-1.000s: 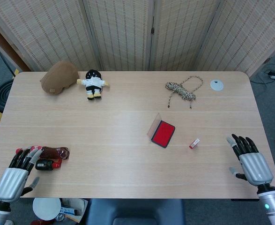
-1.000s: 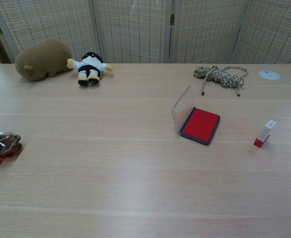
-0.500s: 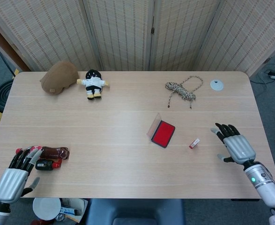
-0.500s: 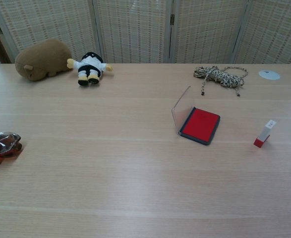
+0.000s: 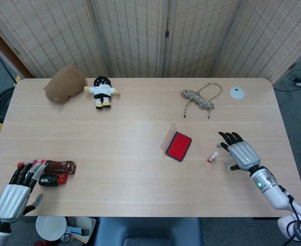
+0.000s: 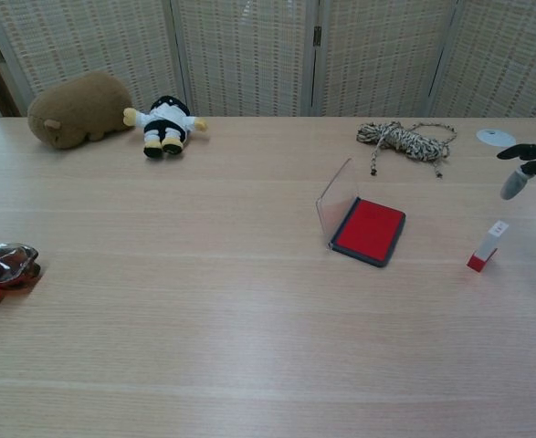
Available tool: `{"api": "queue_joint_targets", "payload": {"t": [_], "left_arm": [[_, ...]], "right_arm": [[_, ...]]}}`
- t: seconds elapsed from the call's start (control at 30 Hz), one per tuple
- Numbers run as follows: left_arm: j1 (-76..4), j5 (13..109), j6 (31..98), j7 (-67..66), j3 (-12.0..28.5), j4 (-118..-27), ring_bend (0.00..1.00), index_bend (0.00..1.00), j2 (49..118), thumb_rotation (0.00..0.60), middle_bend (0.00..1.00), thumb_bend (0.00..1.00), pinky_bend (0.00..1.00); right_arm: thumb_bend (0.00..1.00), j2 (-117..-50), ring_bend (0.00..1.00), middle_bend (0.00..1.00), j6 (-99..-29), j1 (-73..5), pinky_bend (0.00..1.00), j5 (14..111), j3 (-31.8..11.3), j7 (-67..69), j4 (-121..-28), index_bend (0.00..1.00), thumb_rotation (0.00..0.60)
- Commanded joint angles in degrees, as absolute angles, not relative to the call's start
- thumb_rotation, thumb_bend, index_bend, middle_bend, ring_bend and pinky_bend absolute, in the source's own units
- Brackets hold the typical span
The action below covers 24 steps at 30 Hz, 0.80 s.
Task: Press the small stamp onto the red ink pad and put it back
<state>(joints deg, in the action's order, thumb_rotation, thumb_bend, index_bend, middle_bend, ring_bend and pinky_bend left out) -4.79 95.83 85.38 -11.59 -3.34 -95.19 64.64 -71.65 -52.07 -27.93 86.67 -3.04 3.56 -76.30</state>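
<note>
The small stamp [image 5: 212,157] [image 6: 487,246], white with a red base, stands tilted on the table right of the red ink pad [image 5: 178,146] [image 6: 369,230], whose clear lid is raised on its left side. My right hand [image 5: 238,154] [image 6: 530,165] hovers just right of the stamp with fingers spread, holding nothing. My left hand [image 5: 18,192] hovers open over the table's front left edge, fingertips beside a dark wrapped item [image 5: 59,167] [image 6: 3,262].
A brown plush [image 5: 64,84] [image 6: 78,109] and a small doll [image 5: 103,91] [image 6: 164,124] lie at the back left. A coiled rope [image 5: 199,97] [image 6: 404,139] and a white disc [image 5: 237,93] [image 6: 496,138] lie at the back right.
My right hand has moved left and away from the front edge, arriving close beside the stamp and entering the chest view. The left hand and the objects have stayed put.
</note>
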Motion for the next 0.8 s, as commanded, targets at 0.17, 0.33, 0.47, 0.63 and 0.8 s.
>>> {"api": "queue_joint_targets", "payload": {"t": [0.17,0.33,0.47,0.63,0.8], "left_arm": [[-4.44,95.57,86.14,-10.58,-3.14,-95.09,0.00,0.00,64.19,0.600,0.00,0.34,0.06],[-4.22,95.65,86.52,-10.52,-3.13,-95.12,0.00,0.00,64.13,0.600,0.00,0.34,0.06],[-4.28,95.37,86.22,-10.85,-3.04,-95.08,0.00,0.00,64.23,0.600,0.00,0.34,0.06],[-4.34,95.10,85.96,-11.14,-2.93,-95.06,0.00,0.00,64.39,0.600,0.00,0.34,0.06],[-4.37,94.93,85.73,-11.70,-2.89,-95.10,0.00,0.00,64.59,0.600,0.00,0.34,0.06]], "right_arm": [[0.28,-77.31,0.00,0.00,-54.29,-30.71,0.00,90.97,-2.12,7.42,-68.68,0.26,0.600],[0.29,-79.49,0.00,0.00,-55.85,-31.24,0.00,93.08,-0.63,8.75,-64.43,0.26,0.600],[0.29,-80.48,0.00,0.00,-57.83,-31.15,0.00,94.92,0.95,11.06,-61.54,0.27,0.600],[0.29,-80.97,0.00,0.00,-59.66,-30.91,0.00,95.82,2.04,13.38,-59.02,0.30,0.600],[0.31,-81.79,0.00,0.00,-59.82,-30.81,0.00,95.82,2.94,14.67,-56.35,0.32,0.600]]}}
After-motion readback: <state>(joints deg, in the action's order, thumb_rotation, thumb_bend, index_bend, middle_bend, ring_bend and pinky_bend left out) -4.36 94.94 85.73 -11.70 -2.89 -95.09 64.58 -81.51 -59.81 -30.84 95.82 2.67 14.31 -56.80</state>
